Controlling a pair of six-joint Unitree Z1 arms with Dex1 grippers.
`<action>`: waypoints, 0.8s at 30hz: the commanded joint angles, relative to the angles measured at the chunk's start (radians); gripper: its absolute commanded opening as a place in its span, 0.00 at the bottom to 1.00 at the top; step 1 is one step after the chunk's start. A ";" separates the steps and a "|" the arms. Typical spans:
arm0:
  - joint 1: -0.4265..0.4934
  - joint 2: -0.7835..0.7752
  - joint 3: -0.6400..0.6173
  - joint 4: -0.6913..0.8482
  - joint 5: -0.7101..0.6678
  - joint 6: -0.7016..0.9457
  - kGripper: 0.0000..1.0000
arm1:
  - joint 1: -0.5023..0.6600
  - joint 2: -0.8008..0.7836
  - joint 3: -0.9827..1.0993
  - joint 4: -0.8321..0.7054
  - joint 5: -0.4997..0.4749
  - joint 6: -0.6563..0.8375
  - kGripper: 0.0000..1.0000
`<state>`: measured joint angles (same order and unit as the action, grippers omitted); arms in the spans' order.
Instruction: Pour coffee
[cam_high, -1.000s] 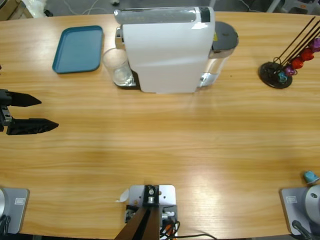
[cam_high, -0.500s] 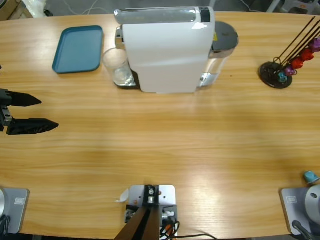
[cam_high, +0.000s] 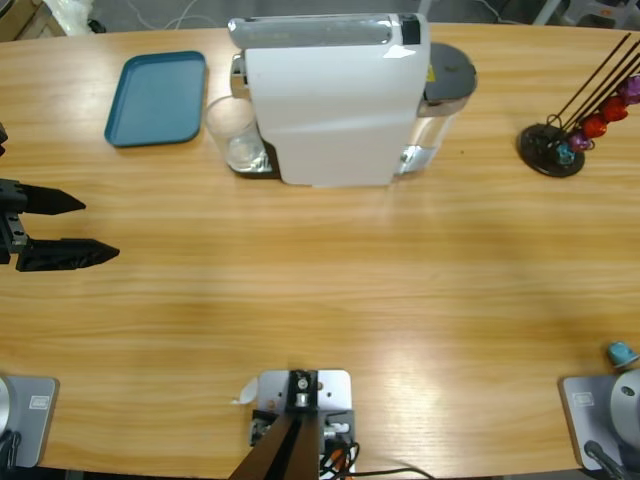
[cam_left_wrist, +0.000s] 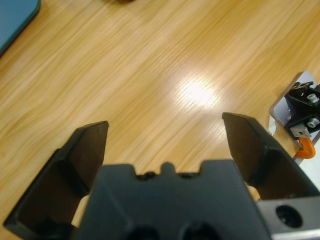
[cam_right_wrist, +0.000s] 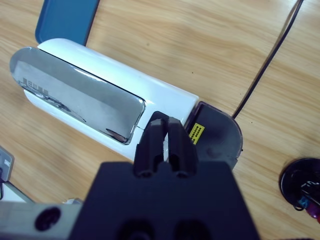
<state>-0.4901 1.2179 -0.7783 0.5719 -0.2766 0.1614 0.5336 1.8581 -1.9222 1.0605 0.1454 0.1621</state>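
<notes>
You are looking at a robot test bench in a lab, not a kitchen: the long wooden table (cam_high: 330, 270) carries a white coffee machine (cam_high: 330, 100) ahead of the right gripper (cam_right_wrist: 166, 131), with bolted rig hardware (cam_left_wrist: 302, 120) beside the left gripper (cam_left_wrist: 165, 140).

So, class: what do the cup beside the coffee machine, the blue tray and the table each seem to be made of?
Cup: clear glass by the look, since the base shows through its wall.
Tray: probably matte teal plastic, moulded with a raised rim.
Table: wood or wood veneer, with visible grain and a glossy sheen.
</notes>
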 joint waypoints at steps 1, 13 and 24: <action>-0.010 0.037 0.001 0.009 0.011 -0.002 1.00 | 0.007 0.043 0.022 0.018 0.025 -0.017 0.00; -0.010 0.052 0.000 0.008 0.011 -0.002 1.00 | 0.011 0.051 0.031 0.013 0.047 -0.021 0.00; -0.010 0.052 0.001 0.006 0.010 -0.002 1.00 | 0.012 0.067 0.039 0.013 0.049 -0.020 0.00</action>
<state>-0.4901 1.2401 -0.7783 0.5719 -0.2766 0.1615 0.5362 1.8680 -1.9163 1.0661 0.1794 0.1521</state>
